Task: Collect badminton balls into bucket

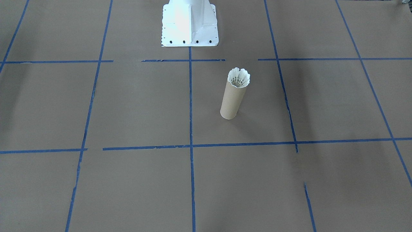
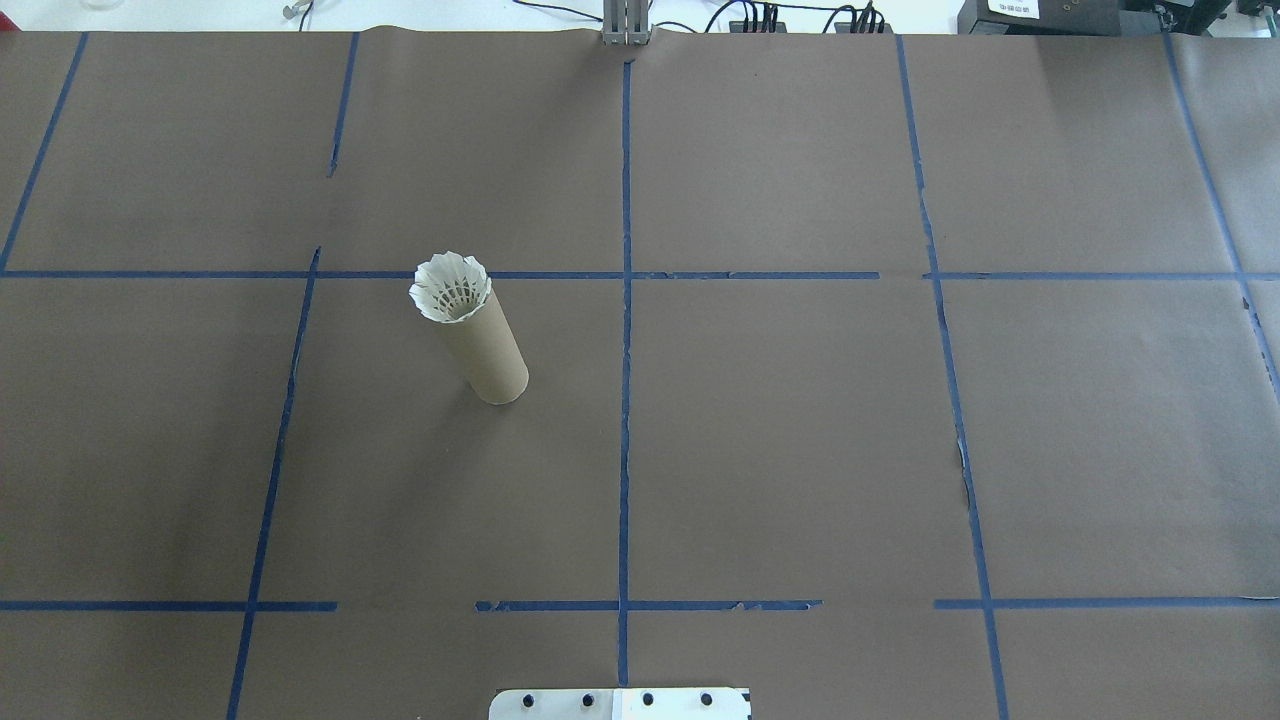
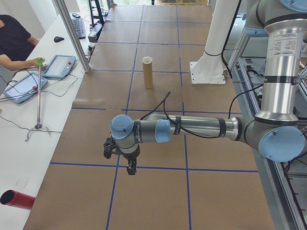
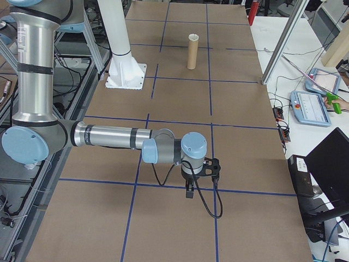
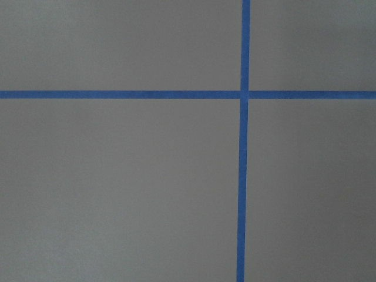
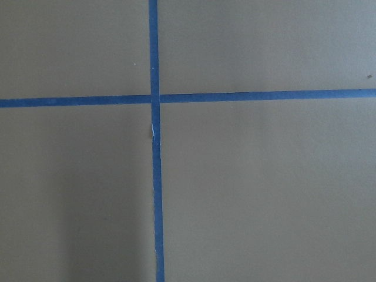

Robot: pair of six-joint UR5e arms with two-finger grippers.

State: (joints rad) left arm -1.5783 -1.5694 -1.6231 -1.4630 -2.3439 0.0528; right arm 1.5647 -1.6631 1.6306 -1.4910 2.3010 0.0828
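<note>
Cardboard bucket [image 1: 233,100] stands upright, holding shuttlecock [image 1: 238,78].

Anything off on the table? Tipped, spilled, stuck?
Mostly fine. The tall tan cardboard tube stands upright. The white feather shuttlecock sits cork-down in its mouth, but the skirt flares over the rim rather than dropping inside, so it looks perched. Nothing spilled.

Even, diffuse light falls across the brown paper-covered table [image 1: 128,106]; soft faint shadows, glare on the white robot base [image 1: 189,22], all views sharp.
</note>
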